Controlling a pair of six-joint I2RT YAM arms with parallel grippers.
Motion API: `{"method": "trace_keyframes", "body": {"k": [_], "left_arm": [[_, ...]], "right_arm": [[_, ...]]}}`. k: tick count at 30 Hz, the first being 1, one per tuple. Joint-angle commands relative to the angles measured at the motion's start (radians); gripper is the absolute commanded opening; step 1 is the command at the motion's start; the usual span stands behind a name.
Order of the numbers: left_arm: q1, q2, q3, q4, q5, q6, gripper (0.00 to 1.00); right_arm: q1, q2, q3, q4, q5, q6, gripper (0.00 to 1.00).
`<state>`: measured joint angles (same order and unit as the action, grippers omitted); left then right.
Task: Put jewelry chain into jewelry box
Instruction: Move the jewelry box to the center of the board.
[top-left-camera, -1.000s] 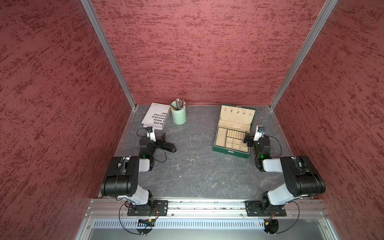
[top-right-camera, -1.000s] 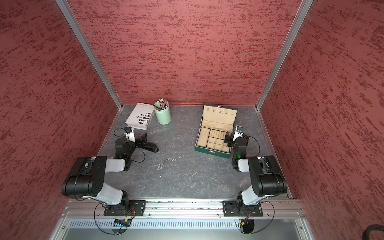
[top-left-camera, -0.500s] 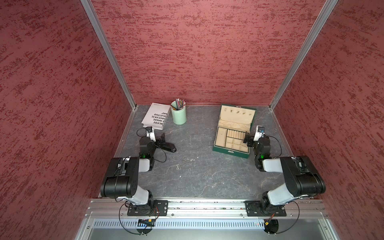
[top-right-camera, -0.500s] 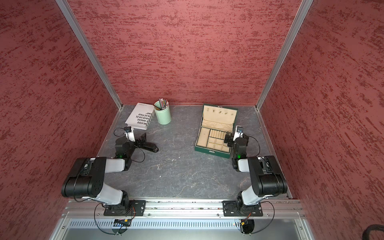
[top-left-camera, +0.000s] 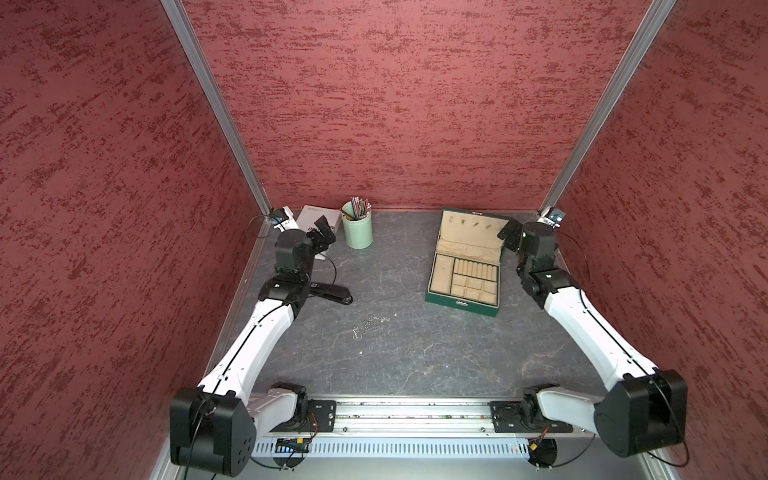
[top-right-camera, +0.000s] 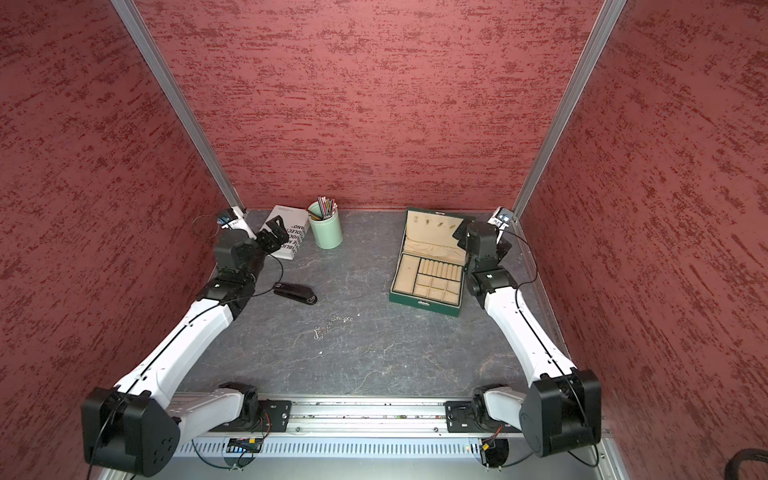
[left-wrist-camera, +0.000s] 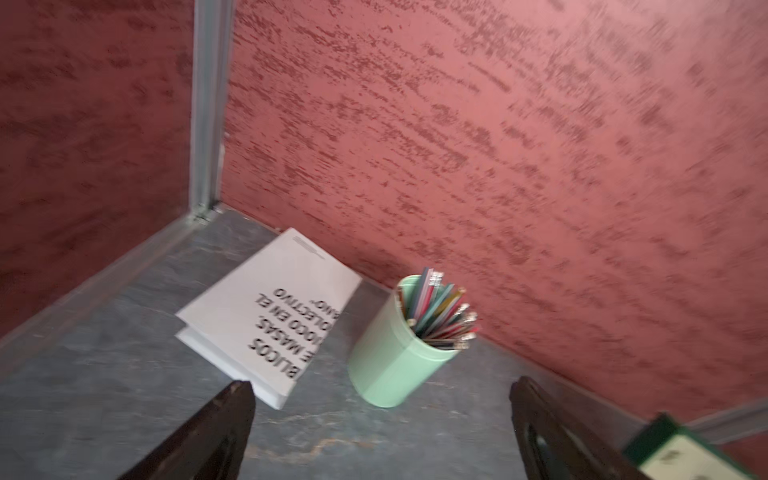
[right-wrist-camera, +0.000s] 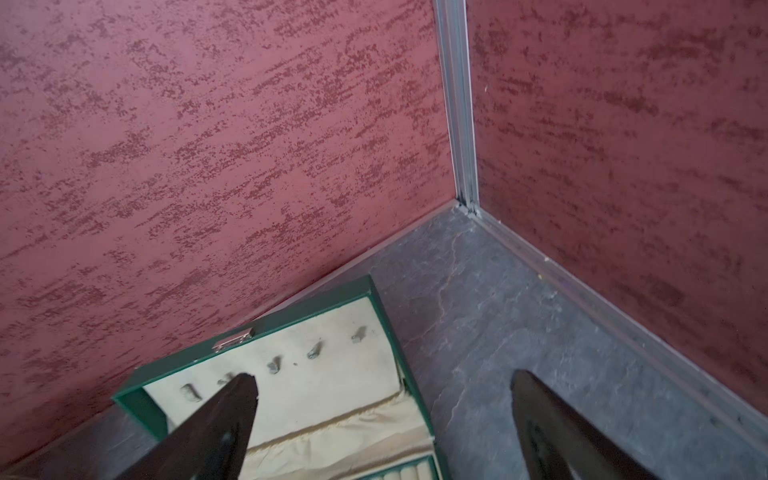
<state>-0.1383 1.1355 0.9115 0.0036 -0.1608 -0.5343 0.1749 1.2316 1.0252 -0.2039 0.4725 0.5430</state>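
Note:
The thin silvery jewelry chain (top-left-camera: 371, 326) (top-right-camera: 331, 326) lies loosely curled on the grey table, left of the middle, with nothing touching it. The dark green jewelry box (top-left-camera: 461, 305) (top-right-camera: 424, 305) stands open at the back right, beige compartments up and its lid leaning back. My left gripper (top-left-camera: 323, 233) (top-right-camera: 272, 237) (left-wrist-camera: 380, 384) hangs open and empty over the back left, far from the chain. My right gripper (top-left-camera: 510, 237) (top-right-camera: 461, 232) (right-wrist-camera: 383, 376) is open and empty beside the box's lid (right-wrist-camera: 291, 320), at its right edge.
A mint-green pencil cup (top-left-camera: 357, 230) (left-wrist-camera: 395, 365) and a white book (top-left-camera: 309, 220) (left-wrist-camera: 270, 316) sit at the back left. A black stapler (top-left-camera: 332, 293) lies beside my left forearm. Red walls close in three sides; a metal rail (top-left-camera: 415, 419) runs along the front.
Both arms have lifted out of their folded low pose, elbows up and out. Both wrists have risen and moved toward the back wall. Chain and box have not moved.

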Motion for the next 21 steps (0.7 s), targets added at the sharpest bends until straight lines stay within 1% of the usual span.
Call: {"method": "trace_keyframes", "body": {"k": [1, 6, 9, 10, 12, 15, 17, 19, 21], "left_arm": [[-0.028, 0.017, -0.057, -0.232, 0.246, -0.246, 1.00], [-0.293, 0.117, 0.044, -0.376, 0.249, -0.082, 1.00], [-0.400, 0.175, 0.059, -0.377, 0.284, -0.046, 1.00], [-0.422, 0.195, 0.059, -0.363, 0.303, -0.045, 1.00], [-0.448, 0.238, 0.068, -0.329, 0.357, -0.050, 1.00], [-0.476, 0.346, 0.123, -0.312, 0.433, -0.052, 1.00], [-0.489, 0.420, 0.173, -0.315, 0.476, -0.054, 1.00], [-0.495, 0.485, 0.210, -0.299, 0.520, -0.062, 1.00], [-0.495, 0.545, 0.252, -0.295, 0.545, -0.071, 1.00]], "right_arm": [[0.000, -0.009, -0.039, -0.432, -0.100, 0.204, 0.99], [-0.004, -0.059, -0.091, -0.492, -0.247, 0.140, 0.98], [-0.017, -0.071, -0.123, -0.520, -0.323, 0.124, 0.96], [-0.028, -0.081, -0.140, -0.509, -0.358, 0.120, 0.96], [-0.052, -0.106, -0.174, -0.476, -0.426, 0.122, 0.92], [-0.079, -0.138, -0.210, -0.443, -0.441, 0.100, 0.89], [-0.101, -0.119, -0.209, -0.453, -0.473, 0.077, 0.86], [-0.124, -0.100, -0.218, -0.446, -0.505, 0.043, 0.78], [-0.148, -0.074, -0.221, -0.427, -0.556, 0.014, 0.65]]}}
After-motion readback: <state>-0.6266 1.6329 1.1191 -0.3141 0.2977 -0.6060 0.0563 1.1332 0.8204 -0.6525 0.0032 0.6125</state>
